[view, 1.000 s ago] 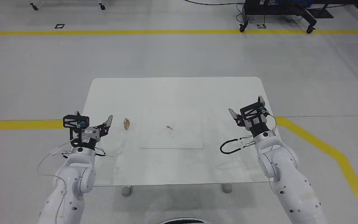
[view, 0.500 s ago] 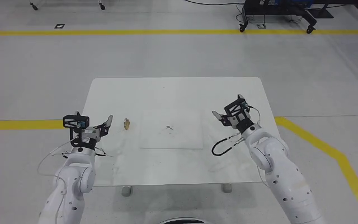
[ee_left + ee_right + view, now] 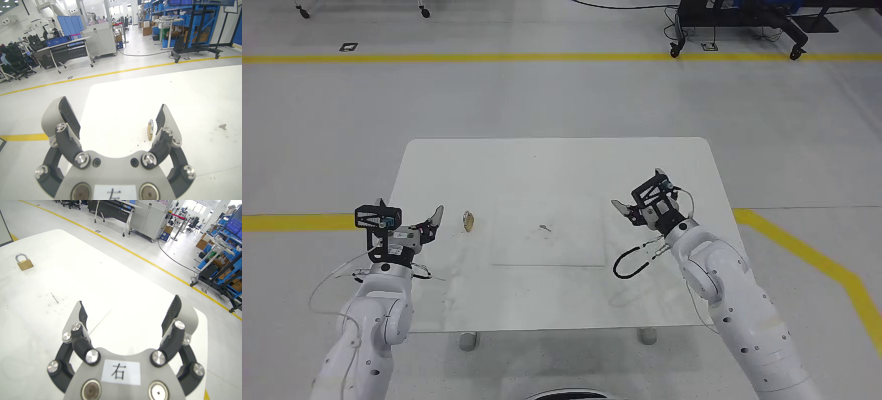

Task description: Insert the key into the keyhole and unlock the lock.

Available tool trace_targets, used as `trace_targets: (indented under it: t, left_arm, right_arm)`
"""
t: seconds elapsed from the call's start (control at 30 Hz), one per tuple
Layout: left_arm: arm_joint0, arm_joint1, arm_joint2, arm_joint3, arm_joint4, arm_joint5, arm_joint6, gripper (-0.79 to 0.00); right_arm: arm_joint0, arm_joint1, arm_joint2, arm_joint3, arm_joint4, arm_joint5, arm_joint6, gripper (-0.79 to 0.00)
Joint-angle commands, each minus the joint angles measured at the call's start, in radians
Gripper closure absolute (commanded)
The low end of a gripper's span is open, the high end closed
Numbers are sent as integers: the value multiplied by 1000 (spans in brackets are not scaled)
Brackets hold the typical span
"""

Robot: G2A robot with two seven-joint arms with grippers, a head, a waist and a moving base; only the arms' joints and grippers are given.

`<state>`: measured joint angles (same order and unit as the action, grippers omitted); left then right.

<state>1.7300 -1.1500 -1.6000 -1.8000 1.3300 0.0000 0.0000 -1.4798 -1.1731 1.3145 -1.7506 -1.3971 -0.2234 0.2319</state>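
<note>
On the worktop [image 3: 542,170], the left pincer [image 3: 113,109] gapes wide just beside the brass padlock [image 3: 150,130], the right pincer [image 3: 128,303] hangs equally wide over the opposite side, and the key [image 3: 545,229] lies between them.

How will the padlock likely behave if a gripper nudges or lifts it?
The padlock appears to stand upright on its narrow base, so a sideways nudge would probably tip it. Its brass-coloured body and metal shackle suggest it is rigid and heavy for its size. Smooth faces may slip, though ribbed pads on the left gripper should help.
</note>
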Motion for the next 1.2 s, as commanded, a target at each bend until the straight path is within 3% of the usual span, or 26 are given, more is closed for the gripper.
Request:
trace_targets:
  t: [0.0, 0.23, 0.4, 0.7, 0.9, 1.07, 1.17]
  left_arm:
    - [0, 0, 0, 0, 0, 0, 0, -785]
    - [0, 0, 0, 0, 0, 0, 0, -785]
    - [0, 0, 0, 0, 0, 0, 0, -785]
    - [0, 0, 0, 0, 0, 0, 0, -785]
    - [0, 0, 0, 0, 0, 0, 0, -785]
    - [0, 0, 0, 0, 0, 0, 0, -785]
    - [0, 0, 0, 0, 0, 0, 0, -785]
  right_arm:
    - [23, -2, -29, 13, 6, -59, 29, -785]
    - [223, -33, -221, 209, 83, -275, 103, -785]
    - [347, -61, -344, 337, 158, -446, 76, -785]
    - [516, -116, -487, 570, 235, -523, 99, -785]
    - [606, -164, -587, 688, 226, -510, 101, -591]
    - [665, -201, -645, 784, 212, -482, 85, -508]
    - [692, -220, -670, 834, 209, -478, 67, -388]
